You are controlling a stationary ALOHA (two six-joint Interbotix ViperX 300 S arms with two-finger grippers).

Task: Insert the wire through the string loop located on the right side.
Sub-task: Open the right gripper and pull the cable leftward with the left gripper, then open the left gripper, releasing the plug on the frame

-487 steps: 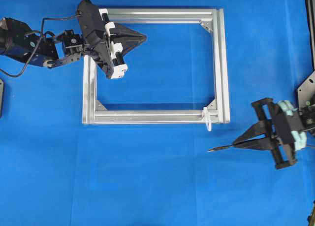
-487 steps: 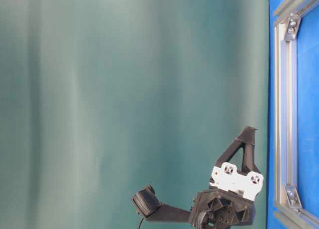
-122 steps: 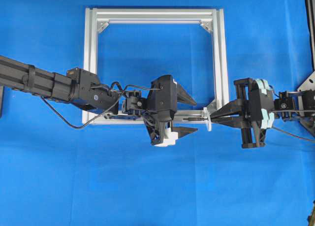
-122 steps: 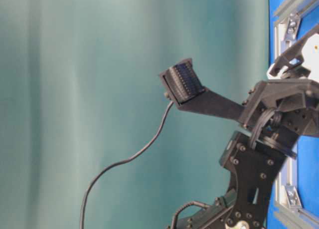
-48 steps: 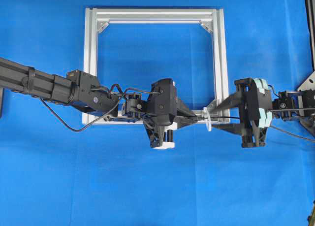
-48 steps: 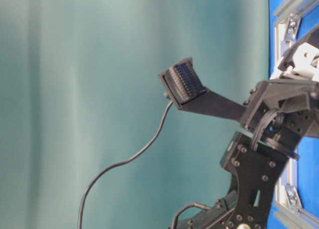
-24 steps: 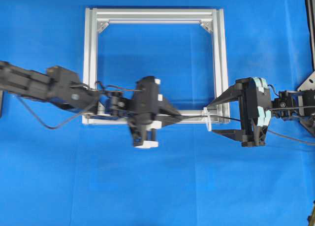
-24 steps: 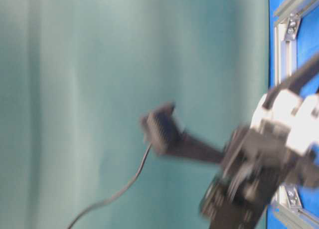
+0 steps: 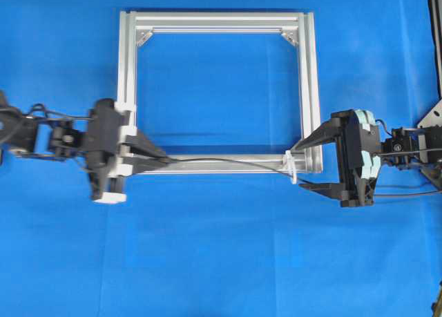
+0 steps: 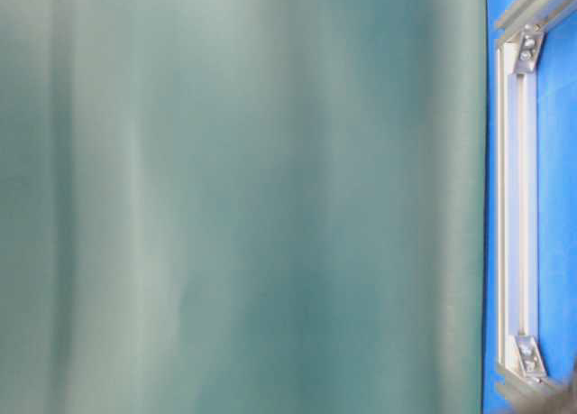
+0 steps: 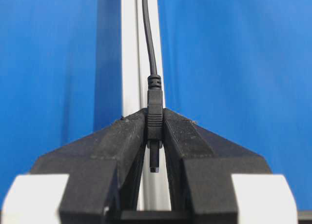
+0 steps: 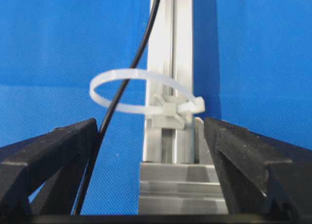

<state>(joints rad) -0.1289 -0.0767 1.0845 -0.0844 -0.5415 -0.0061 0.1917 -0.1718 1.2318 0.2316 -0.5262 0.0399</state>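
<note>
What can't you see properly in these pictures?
- Table-level view: both grippers and the wire are out of frame; a green backdrop fills most of it.
- Overhead view: the string loop is too small to show the wire passing through it.
- Right wrist view: the wire's far end is cut off by the top edge.

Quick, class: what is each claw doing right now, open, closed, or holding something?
Left claw: closed on the plug end of the wire.
Right claw: open, holding nothing; the wire passes between its fingers.

The left gripper (image 9: 155,156) is clamped tight on the wire (image 11: 154,117), plug between its jaws. The right gripper (image 9: 306,167) gapes wide, holding nothing.
</note>
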